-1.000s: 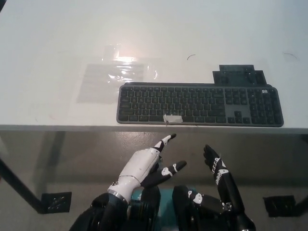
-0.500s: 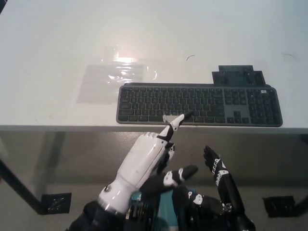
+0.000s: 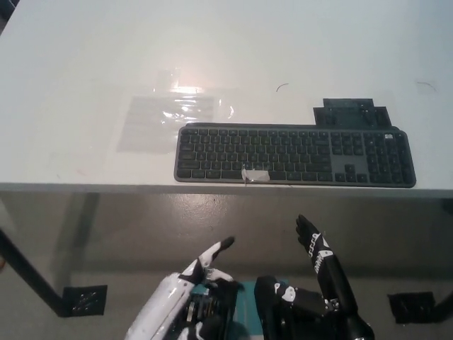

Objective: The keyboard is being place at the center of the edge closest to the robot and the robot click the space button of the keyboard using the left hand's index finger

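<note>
Drawing the white left hand point(image 3: 185, 297) back and up, away from the space bar of the flat dark grey keyboard point(image 3: 294, 154) that its forefinger was reaching half a second ago. Now holding that hand raised, well back from the near edge of the white counter point(image 3: 85, 71), gripping nothing, with the fingers point(image 3: 218, 249) apart and one stretched up towards the keys. Keeping the black right hand point(image 3: 316, 249) resting where it was, just beside the left, fingers extended, slightly apart and empty. Leaving the keyboard lying flat along the counter's near edge, unmoved, well apart from both hands and ahead of them, with a small pale strip point(image 3: 255, 175) sitting on the space bar.
</note>
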You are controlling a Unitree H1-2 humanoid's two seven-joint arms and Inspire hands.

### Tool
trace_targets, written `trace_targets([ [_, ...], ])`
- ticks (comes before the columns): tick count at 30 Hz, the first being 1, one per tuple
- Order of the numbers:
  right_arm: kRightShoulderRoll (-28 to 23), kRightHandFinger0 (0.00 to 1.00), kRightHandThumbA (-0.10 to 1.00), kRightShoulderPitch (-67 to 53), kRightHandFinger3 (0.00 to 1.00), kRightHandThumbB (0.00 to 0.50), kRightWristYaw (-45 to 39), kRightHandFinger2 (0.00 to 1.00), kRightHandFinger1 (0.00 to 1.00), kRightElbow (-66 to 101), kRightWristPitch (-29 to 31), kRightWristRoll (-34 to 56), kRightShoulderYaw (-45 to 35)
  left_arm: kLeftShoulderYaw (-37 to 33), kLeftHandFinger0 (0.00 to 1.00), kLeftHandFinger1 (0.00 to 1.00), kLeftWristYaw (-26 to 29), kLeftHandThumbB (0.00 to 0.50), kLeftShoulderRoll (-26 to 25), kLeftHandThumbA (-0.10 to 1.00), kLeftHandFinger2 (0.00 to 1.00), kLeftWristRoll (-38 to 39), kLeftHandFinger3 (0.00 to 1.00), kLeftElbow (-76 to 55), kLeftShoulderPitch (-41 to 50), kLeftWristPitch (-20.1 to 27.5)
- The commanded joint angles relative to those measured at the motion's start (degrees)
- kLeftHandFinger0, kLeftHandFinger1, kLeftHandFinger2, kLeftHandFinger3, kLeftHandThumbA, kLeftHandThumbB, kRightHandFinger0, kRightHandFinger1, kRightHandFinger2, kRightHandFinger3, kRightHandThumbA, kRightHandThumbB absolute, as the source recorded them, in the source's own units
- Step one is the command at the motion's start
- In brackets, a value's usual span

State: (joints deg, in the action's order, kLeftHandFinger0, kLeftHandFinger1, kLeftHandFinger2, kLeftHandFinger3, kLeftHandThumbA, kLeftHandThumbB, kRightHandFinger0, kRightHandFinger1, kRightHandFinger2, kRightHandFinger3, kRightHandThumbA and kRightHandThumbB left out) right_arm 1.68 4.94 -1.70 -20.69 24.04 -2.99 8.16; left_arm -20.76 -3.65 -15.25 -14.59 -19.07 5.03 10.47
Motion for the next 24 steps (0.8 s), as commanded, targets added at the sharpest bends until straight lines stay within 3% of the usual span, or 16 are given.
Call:
trace_targets([
  [1,0.4,1.0,1.0,1.0,1.0,0.416,-1.8,1.0,1.0,-0.4,2.9,1.0,0.7,2.7,1.0,1.0,-1.7,0.386,-0.7,1.0,1.0,7.5,1.0,9.1,-0.7,7.8],
  [5,0.5,1.0,1.0,1.0,1.0,0.422,-1.8,1.0,1.0,-0.6,2.9,0.8,0.5,4.2,1.0,1.0,-2.6,0.397,0.7,1.0,1.0,9.0,1.0,16.4,-2.2,9.3],
  [8,0.6,1.0,1.0,1.0,1.0,0.426,-2.4,1.0,1.0,-0.8,2.9,1.3,0.5,5.0,1.0,1.0,-3.3,0.435,1.3,1.0,1.0,9.1,1.0,21.1,-2.9,6.7],
  [11,0.6,1.0,1.0,1.1,1.0,0.427,-2.4,1.0,1.0,-0.8,2.9,1.1,0.4,5.6,1.0,1.0,-3.1,0.402,1.5,1.0,1.0,8.2,1.0,25.2,-3.8,8.7],
  [14,0.5,1.0,1.0,1.2,1.0,0.427,-2.5,1.0,1.0,-0.7,2.8,0.9,0.4,6.3,1.0,1.0,-3.2,0.45,2.0,1.0,1.0,7.9,1.0,28.6,-4.7,9.6],
  [24,0.5,1.0,1.0,1.5,1.0,0.413,-2.9,1.0,1.0,-0.8,2.9,0.8,0.5,6.5,1.0,1.0,-3.5,0.453,2.2,1.0,1.0,7.5,1.0,31.0,-5.1,10.5],
])
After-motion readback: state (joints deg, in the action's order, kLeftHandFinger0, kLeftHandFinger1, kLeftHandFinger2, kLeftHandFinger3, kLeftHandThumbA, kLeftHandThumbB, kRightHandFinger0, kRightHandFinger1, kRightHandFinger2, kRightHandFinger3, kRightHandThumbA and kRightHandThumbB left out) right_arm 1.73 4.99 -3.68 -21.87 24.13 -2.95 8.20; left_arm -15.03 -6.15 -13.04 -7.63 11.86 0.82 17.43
